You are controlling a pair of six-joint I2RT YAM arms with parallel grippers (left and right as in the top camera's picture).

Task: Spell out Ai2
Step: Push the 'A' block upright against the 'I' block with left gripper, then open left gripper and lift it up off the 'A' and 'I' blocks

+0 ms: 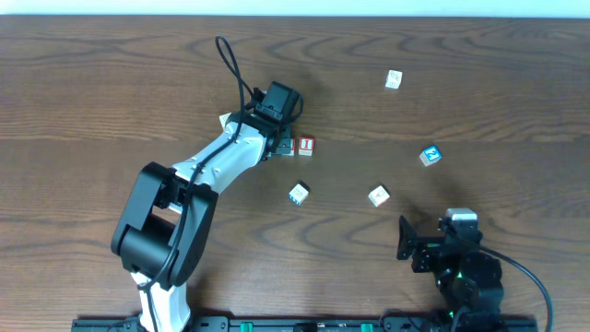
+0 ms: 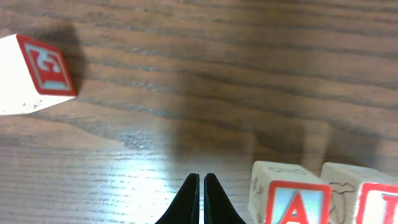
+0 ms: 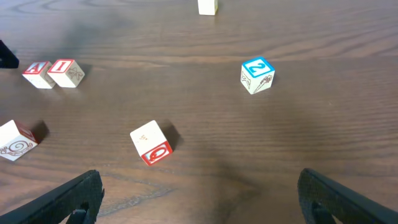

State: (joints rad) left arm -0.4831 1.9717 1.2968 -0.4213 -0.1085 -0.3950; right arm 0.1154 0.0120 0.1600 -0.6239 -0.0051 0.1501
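The "A" block (image 2: 289, 200) and the "I" block (image 2: 365, 199) stand side by side, nearly touching; in the overhead view the A (image 1: 287, 146) is partly under my left arm, with the I (image 1: 306, 145) on its right. My left gripper (image 2: 201, 179) is shut and empty, just left of the A block. The blue "2" block (image 1: 429, 155) lies apart at the right and shows in the right wrist view (image 3: 257, 74). My right gripper (image 3: 202, 199) is open and empty, raised near the front edge (image 1: 431, 236).
A red-faced block (image 3: 152, 142) (image 1: 378, 195) lies ahead of the right gripper. Another red-faced block (image 1: 298, 193) lies left of the A–I pair and shows in the left wrist view (image 2: 37, 74). A pale block (image 1: 394, 80) sits at the back, right of the middle.
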